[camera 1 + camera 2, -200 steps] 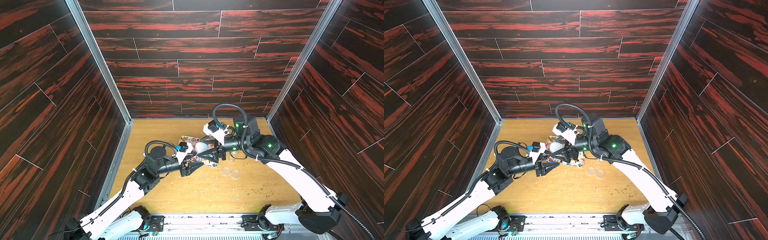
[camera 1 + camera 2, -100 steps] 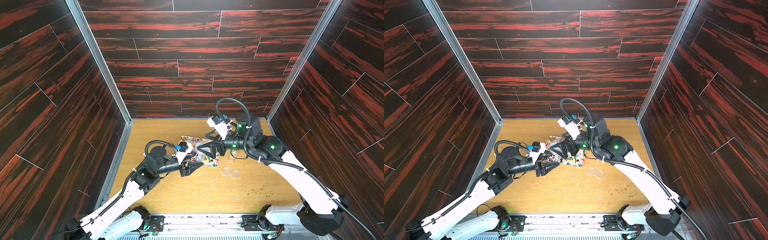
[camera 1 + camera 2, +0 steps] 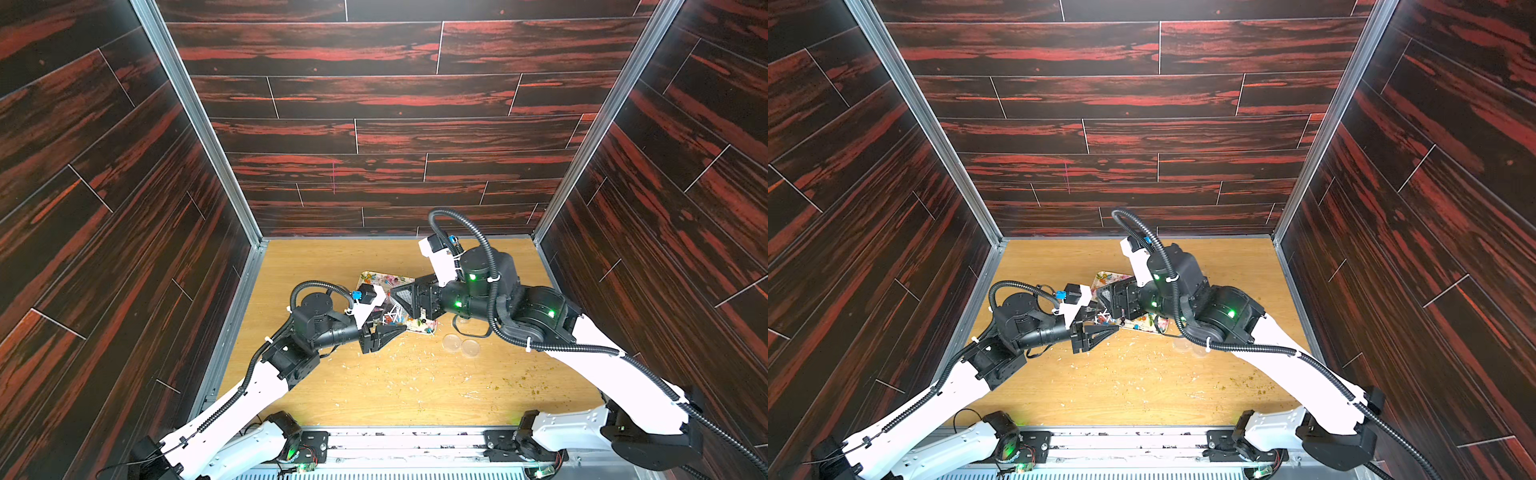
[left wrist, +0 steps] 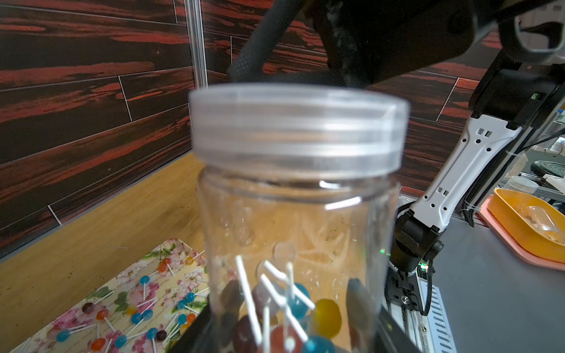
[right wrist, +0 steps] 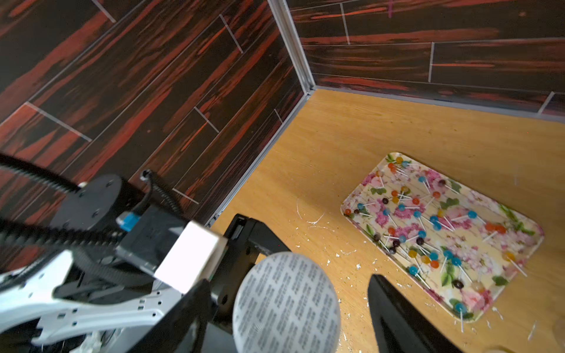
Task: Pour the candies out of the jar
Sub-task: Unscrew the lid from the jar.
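**Top views.** You see the left gripper and the right gripper meeting over a floral tray at the middle of the wooden table. Two clear round discs lie just off the tray's near right corner, among pale crumbs.

**Left wrist view.** Your left gripper is clamped on a clear jar, with its fingers on either side of the lower body. A translucent screw cap sits on the jar. Lollipop candies lie inside at the gripper end, and more are scattered on the tray.

**Right wrist view.** Your right gripper's fingers stand wide on either side of the cap's printed top. A gap shows between one finger and the cap, and the gripper holds nothing.
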